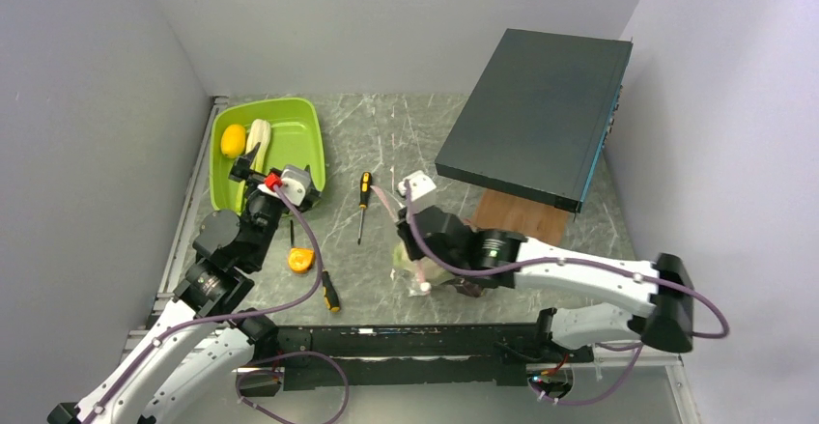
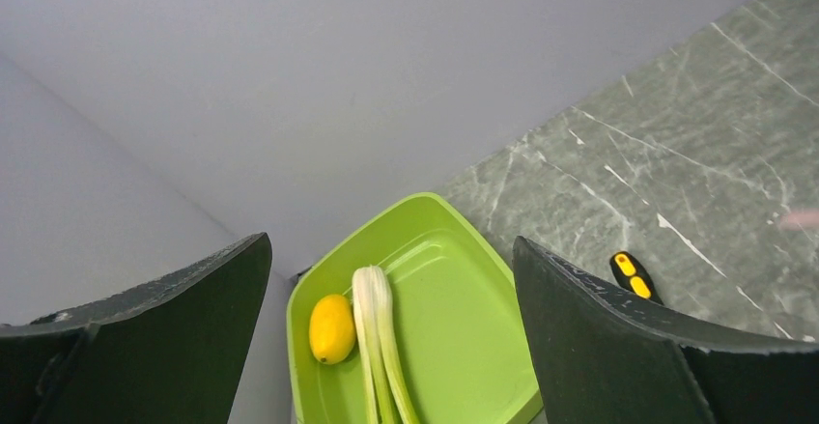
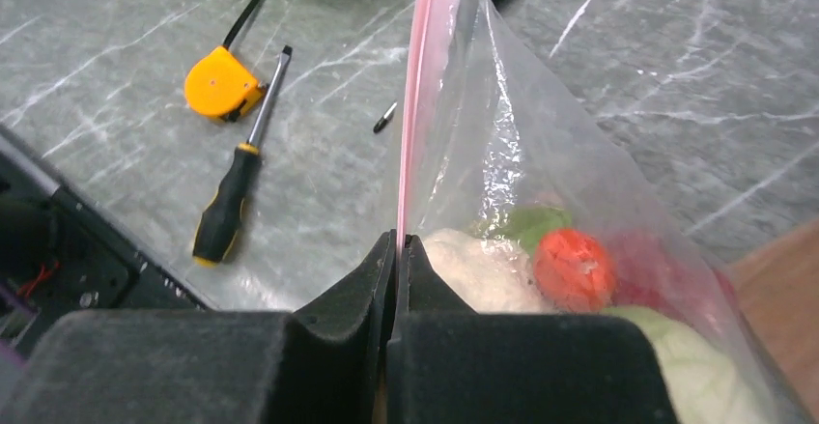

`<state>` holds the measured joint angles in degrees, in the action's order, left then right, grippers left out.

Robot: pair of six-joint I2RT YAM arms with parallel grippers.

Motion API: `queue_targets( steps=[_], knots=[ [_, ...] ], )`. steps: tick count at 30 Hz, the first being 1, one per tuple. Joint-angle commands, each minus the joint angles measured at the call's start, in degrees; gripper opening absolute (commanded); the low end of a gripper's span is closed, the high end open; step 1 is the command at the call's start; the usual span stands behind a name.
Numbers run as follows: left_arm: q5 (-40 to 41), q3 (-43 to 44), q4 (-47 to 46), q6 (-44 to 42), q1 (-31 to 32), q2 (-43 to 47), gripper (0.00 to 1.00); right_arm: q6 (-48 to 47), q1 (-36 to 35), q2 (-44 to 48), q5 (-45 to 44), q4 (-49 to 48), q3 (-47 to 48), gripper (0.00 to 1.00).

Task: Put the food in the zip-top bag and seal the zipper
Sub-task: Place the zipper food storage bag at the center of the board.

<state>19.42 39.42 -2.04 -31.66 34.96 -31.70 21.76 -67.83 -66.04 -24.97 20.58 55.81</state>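
Note:
The clear zip-top bag [image 3: 522, 144] hangs upright from my right gripper [image 3: 397, 242], which is shut on the pink zipper [image 3: 415, 86] near its middle. Inside the bag lies the food: a white cauliflower [image 3: 483, 271], a red piece [image 3: 575, 268], a green leaf [image 3: 536, 221] and a pale green head [image 3: 695, 371]. From above, the bag [image 1: 417, 274] sits mid-table under the right gripper [image 1: 413, 250]. My left gripper [image 2: 391, 242] is open and holds nothing; it hovers near the lime-green tray [image 1: 299, 144], away from the bag.
The tray [image 2: 454, 279] holds a yellow lemon [image 2: 331, 327] and a pale celery stalk [image 2: 377, 337]. An orange tape measure [image 3: 220, 84] and two screwdrivers [image 3: 227, 207] [image 1: 363, 202] lie on the marble top. A black box [image 1: 531, 115] rests on a wooden block [image 1: 517, 216] at the right.

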Motion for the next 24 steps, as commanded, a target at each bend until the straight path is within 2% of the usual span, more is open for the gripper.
queue_targets(
  steps=[1, 4, 7, 12, 16, 19, 21, 24],
  knots=[
    [4.12, -0.57, -3.80, 0.56, -0.20, 0.10, 1.00, 4.70, -0.81, -7.39, -8.58, -15.83, 3.08, 0.00],
    [4.35, -0.33, -3.59, 0.54, -0.20, -0.05, 1.00, 5.56, -0.81, -12.82, -8.46, -18.46, 5.05, 0.00],
    [4.45, -0.44, -3.69, 0.88, -0.21, 0.05, 1.00, 4.72, -0.75, -17.35, -6.07, -17.55, 8.70, 0.10],
    [4.28, -0.48, -3.91, 1.58, -0.16, 0.27, 1.00, 0.38, -0.72, -18.89, -3.39, -13.80, 12.44, 0.56],
    [3.30, -0.31, -3.52, 1.69, -0.20, 0.19, 1.00, -4.79, -0.56, -14.99, -4.62, -11.13, 12.35, 0.75],
    [2.28, 0.63, -1.84, 1.31, -0.16, -0.55, 1.00, -7.28, 0.18, -10.17, -7.76, -8.15, 12.66, 0.94],
    [2.33, 1.07, -1.06, 1.02, -0.16, -0.98, 1.00, -9.28, 0.77, -6.26, -9.40, -6.33, 12.85, 0.99],
    [4.09, 1.69, -0.61, 1.71, -0.16, -0.88, 1.00, -11.98, 1.03, 1.11, -12.44, -4.07, 12.82, 1.00]
  ],
)
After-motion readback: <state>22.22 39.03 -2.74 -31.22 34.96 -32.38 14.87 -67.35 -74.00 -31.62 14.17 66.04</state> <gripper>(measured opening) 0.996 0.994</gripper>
